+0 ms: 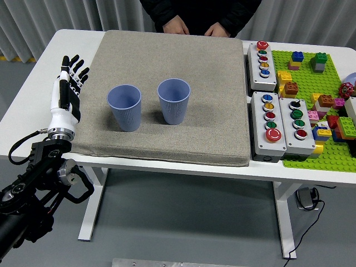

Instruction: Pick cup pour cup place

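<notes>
**White table and what rests on it**

The white table (72, 41) spans the scene, its near edge running along the bottom of the tabletop and bare strips showing at the left and far sides. A large grey mat (167, 61) covers most of its middle, reaching close to the near edge. Just right of the mat lie three grey button boxes: one at the far side (262, 65), and two side by side nearer, the left one (269, 123) touching the right one (297, 125). Right of them a green baseplate (311, 72) lies flat, running off the right edge. At the far side, a person's hands (176, 25) rest at the mat's far edge.
</notes>
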{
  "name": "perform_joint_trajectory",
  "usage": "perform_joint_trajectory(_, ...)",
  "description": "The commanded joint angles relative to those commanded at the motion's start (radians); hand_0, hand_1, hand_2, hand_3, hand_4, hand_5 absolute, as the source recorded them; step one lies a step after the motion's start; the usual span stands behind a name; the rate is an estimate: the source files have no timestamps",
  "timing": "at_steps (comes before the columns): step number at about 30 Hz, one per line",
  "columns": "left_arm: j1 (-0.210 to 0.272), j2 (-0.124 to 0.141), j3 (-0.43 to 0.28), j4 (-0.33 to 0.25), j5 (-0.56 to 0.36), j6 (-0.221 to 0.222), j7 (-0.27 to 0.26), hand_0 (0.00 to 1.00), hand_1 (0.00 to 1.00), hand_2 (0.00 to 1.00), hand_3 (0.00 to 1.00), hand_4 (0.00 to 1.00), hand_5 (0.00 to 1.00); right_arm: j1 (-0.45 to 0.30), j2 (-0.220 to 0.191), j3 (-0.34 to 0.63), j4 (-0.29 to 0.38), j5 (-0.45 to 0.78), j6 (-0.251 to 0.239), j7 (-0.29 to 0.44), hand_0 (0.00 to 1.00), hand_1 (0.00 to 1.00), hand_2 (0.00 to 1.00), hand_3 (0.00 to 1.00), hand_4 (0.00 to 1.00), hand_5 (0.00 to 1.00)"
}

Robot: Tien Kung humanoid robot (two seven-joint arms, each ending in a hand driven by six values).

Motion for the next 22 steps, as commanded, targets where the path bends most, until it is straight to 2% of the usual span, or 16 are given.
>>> perform_joint_trajectory(22, 0.001, -0.010, -0.008, -0.004, 0.033, 0.007, 0.007, 0.868, 0.833, 0.896, 0.849, 0.750, 0.998, 0.003, 0.000, -0.001, 0.000, 0.000, 0.000, -0.001, 0.697, 0.691, 0.632, 0.603, 0.002, 0.290)
